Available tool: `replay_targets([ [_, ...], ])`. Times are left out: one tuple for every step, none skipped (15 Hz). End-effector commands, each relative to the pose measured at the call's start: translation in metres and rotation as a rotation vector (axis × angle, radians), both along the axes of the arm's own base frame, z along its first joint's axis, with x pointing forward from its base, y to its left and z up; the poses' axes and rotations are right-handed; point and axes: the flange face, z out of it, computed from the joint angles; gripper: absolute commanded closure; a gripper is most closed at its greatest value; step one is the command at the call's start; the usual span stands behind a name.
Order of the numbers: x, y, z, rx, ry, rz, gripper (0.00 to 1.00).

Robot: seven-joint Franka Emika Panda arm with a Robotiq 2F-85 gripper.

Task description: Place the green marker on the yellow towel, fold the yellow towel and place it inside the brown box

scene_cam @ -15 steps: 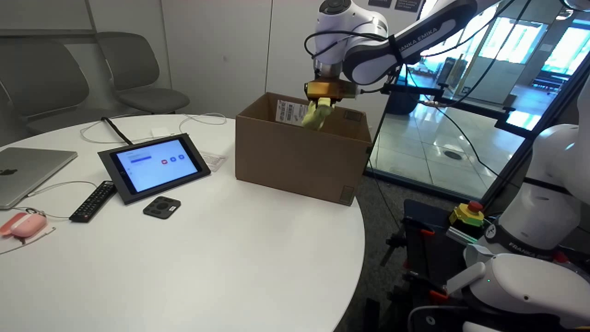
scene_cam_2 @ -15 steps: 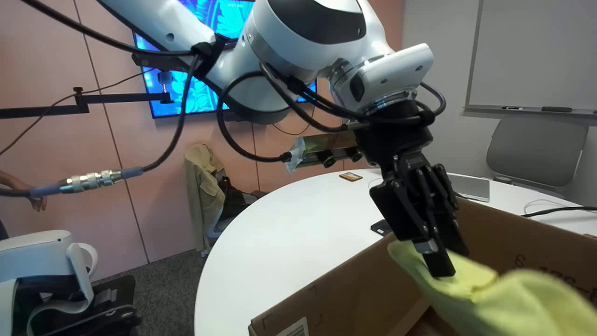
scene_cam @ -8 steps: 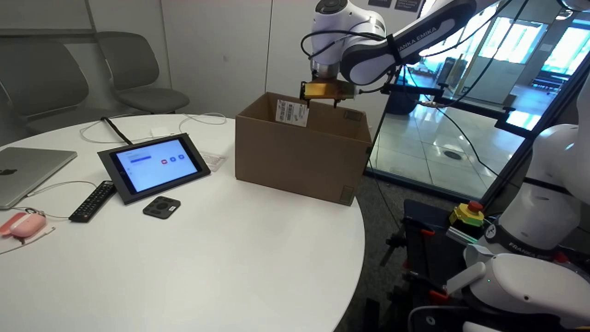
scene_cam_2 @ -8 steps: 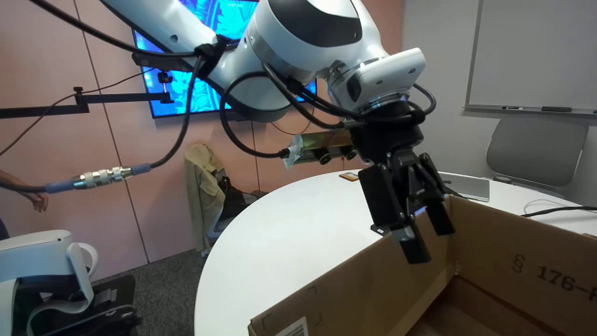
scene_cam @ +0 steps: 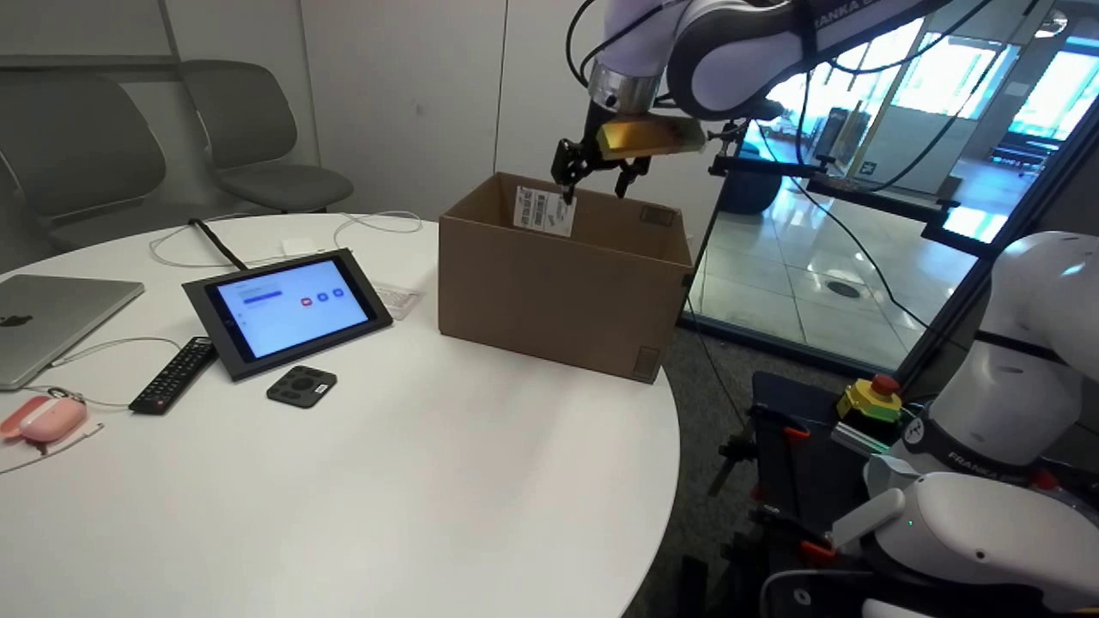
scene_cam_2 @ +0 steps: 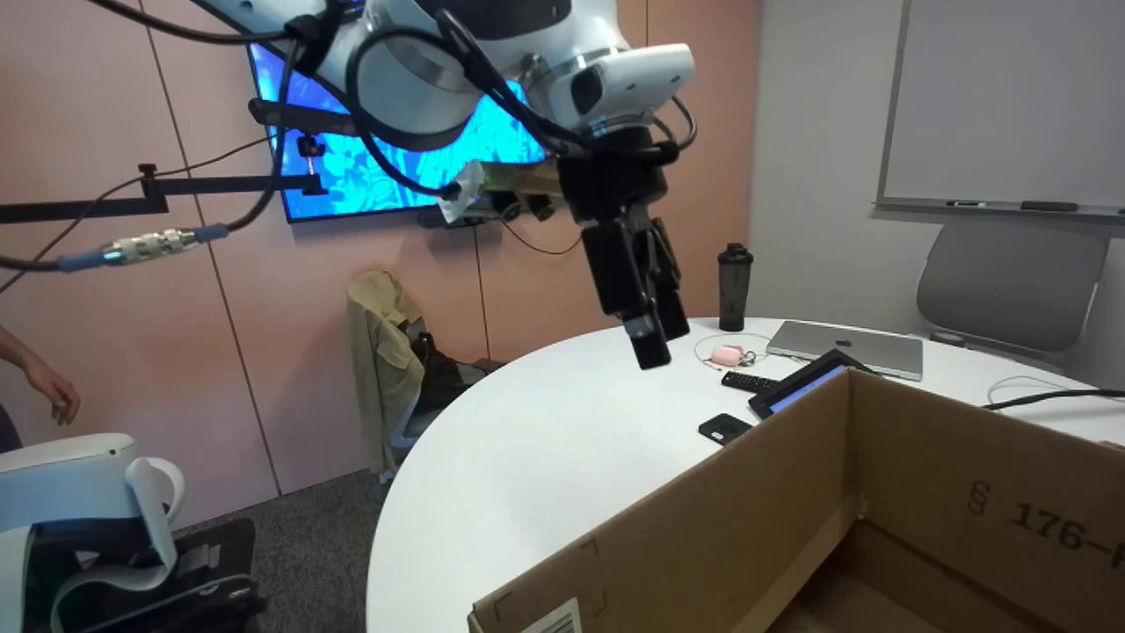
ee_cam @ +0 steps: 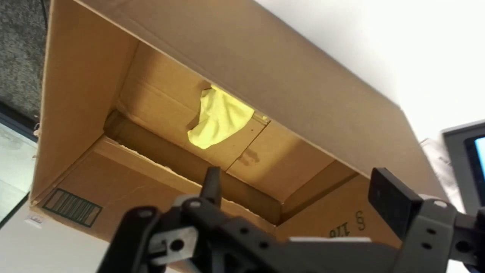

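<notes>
As the gripper (ee_cam: 297, 185) hangs above rim level, its two fingers (ee_cam: 394, 201) stand wide apart, and the inside of the brown box (scene_cam: 558, 300) shows between them in the wrist view. In an exterior view a gap separates the fingertips (scene_cam_2: 652, 350) from the rim (scene_cam_2: 677, 485); whether they are directly over the opening cannot be told. The yellow towel (ee_cam: 221, 117) lies crumpled on the box floor, lower than the fingertips and well apart from them (one long wall hides part of it from the wrist view). Four upright walls surround it, and the top is open.

Lower than the gripper, the box stands at the edge of the round white table (scene_cam: 446, 481), one lower corner just beside that edge; past it, grey carpet (ee_cam: 21, 64) shows.

Farther out from the gripper, on the same table, are a crumpled packet (scene_cam: 397, 300), a tablet (scene_cam: 292, 305), a square black device (scene_cam: 301, 386), a remote control (scene_cam: 174, 375), a pink case (scene_cam: 53, 420), a laptop (scene_cam: 60, 318) and an upright black bottle (scene_cam_2: 735, 287). The device and the remote control are just beside the tablet, well apart from the gripper. Count: one of each item named on the table, box included; two grey chairs (scene_cam: 236, 129) stand farther off in an exterior view.
</notes>
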Motion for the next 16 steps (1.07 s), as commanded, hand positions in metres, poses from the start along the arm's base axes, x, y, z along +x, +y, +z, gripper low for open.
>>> replay_targets([
  [-0.044,0.017,0.046,0.092,0.054,0.180,0.00],
  [-0.053,0.020,0.058,0.121,0.070,0.227,0.00],
  [-0.063,0.023,0.070,0.147,0.087,0.275,0.00],
  [-0.073,0.028,0.080,0.174,0.108,0.321,0.00],
  [-0.082,0.032,0.090,0.198,0.134,0.366,0.00],
  [-0.091,0.035,0.099,0.223,0.160,0.411,0.00],
  [-0.098,0.039,0.109,0.248,0.190,0.456,0.00],
  [-0.107,0.043,0.115,0.272,0.218,0.498,0.00],
  [-0.113,0.045,0.122,0.296,0.248,0.541,0.00],
  [-0.119,0.047,0.127,0.321,0.276,0.583,0.00],
  [-0.125,0.049,0.132,0.343,0.305,0.626,0.00],
  [-0.131,0.051,0.136,0.366,0.327,0.669,0.00],
  [-0.135,0.052,0.140,0.388,0.355,0.712,0.00],
  [-0.139,0.055,0.142,0.412,0.380,0.754,0.00],
  [-0.141,0.056,0.145,0.428,0.406,0.785,0.00],
  [-0.144,0.059,0.147,0.444,0.425,0.808,0.00],
])
